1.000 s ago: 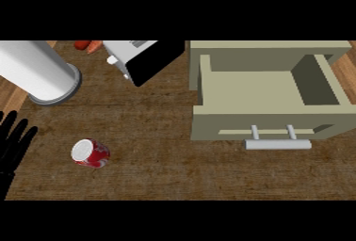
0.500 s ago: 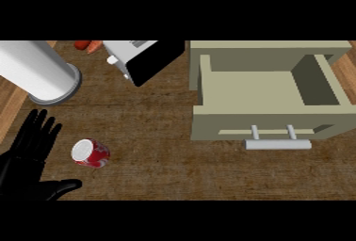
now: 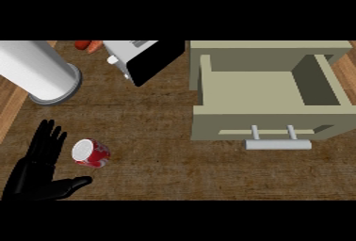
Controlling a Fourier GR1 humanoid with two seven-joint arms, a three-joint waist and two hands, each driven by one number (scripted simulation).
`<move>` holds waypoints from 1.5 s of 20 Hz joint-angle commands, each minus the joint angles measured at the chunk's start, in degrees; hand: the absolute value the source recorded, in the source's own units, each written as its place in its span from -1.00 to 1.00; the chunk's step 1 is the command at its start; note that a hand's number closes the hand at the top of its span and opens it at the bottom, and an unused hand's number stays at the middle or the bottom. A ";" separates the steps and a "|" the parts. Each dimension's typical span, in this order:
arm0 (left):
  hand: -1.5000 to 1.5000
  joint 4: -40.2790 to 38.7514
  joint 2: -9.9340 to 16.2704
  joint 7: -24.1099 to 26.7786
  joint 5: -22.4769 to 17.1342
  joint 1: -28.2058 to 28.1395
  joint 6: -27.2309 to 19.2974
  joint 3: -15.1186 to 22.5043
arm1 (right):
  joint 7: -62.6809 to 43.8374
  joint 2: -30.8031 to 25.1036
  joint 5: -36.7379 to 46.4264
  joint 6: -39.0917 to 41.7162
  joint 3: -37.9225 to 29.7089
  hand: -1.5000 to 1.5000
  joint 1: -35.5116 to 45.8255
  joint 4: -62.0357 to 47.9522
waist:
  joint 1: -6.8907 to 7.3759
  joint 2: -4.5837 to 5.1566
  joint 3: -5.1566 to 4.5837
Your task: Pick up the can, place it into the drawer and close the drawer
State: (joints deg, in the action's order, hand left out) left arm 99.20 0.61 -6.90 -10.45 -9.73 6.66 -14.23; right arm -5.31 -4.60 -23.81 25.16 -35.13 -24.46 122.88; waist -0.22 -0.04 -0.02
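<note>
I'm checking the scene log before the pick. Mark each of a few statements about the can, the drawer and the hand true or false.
1. The can lies on its side on the counter. True.
2. The drawer is shut. False: it is pulled open and holds nothing visible.
3. The left hand is open beside the can. True.
4. The can is in the drawer. False: it lies on the counter, well left of the drawer.
5. The right hand shows. False: only the left hand is in view.

One can (image 3: 90, 152), one drawer (image 3: 268, 96) (pulled open), one white cylinder (image 3: 38, 70), one hand (image 3: 38, 172).
</note>
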 commanded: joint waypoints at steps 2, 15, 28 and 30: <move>-1.00 -10.91 0.46 7.75 3.02 4.21 -0.93 -1.02 | -2.93 0.45 -2.75 1.48 -1.71 -1.00 -1.12 3.18 | -0.22 0.02 -0.01; -1.00 -30.56 4.24 22.61 1.59 4.29 4.35 -5.46 | -1.63 2.39 -2.60 5.56 -4.81 -1.00 -0.54 0.98 | -0.14 0.01 0.00; -1.00 -46.98 5.16 28.90 0.73 11.92 4.60 -4.93 | -6.15 2.47 -7.44 7.15 -8.42 -1.00 -1.11 4.04 | -0.20 -0.01 0.00; -1.00 -50.73 5.02 32.04 1.03 13.27 4.90 -4.75 | -6.91 2.23 -5.98 5.43 -7.97 -1.00 0.85 3.95 | -0.14 0.03 -0.01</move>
State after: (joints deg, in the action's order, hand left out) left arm 53.01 6.37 21.45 -9.97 2.10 11.75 -19.82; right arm -9.51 -1.71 -27.73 31.25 -41.83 -24.27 125.54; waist -0.38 -0.02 -0.01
